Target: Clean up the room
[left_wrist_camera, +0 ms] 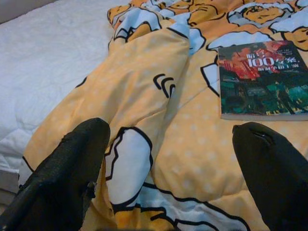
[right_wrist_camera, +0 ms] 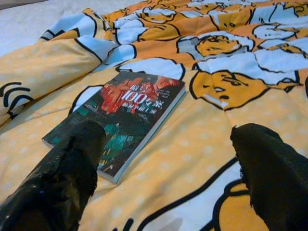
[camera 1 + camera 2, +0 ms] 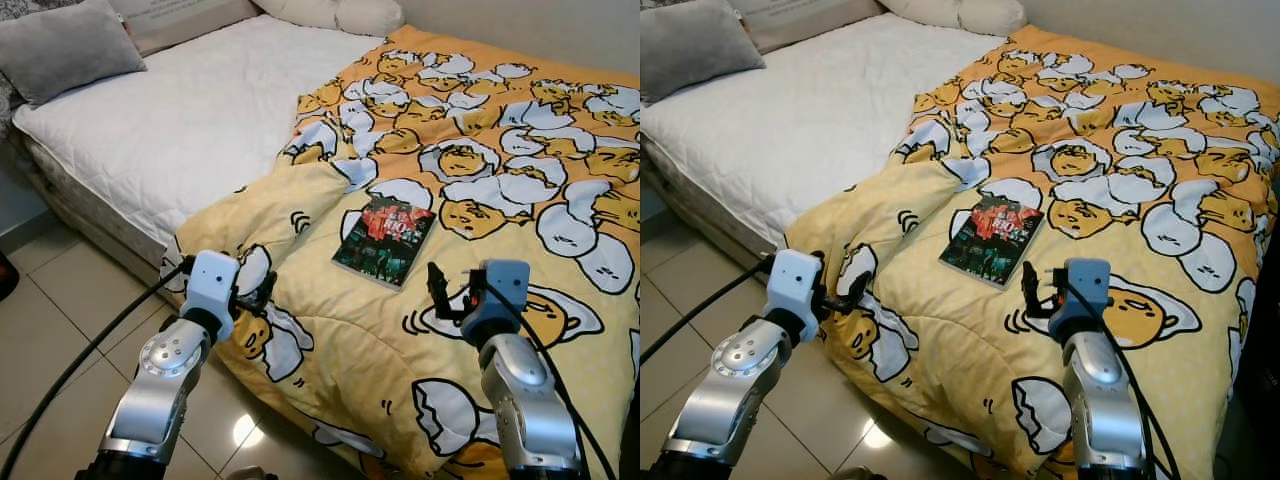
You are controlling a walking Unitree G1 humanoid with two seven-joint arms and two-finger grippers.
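A dark book with a red and green cover lies flat on the yellow cartoon-print blanket covering the right part of the bed. My right gripper hovers open just in front of the book's near right corner, with nothing between its fingers. My left gripper is open too. It is held low over the blanket's folded-back edge at the bedside, left of the book and apart from it.
Bare white mattress takes up the left of the bed, with a grey pillow at its far left corner and pale pillows at the back. Tiled floor runs along the bedside. A black cable trails from my left arm.
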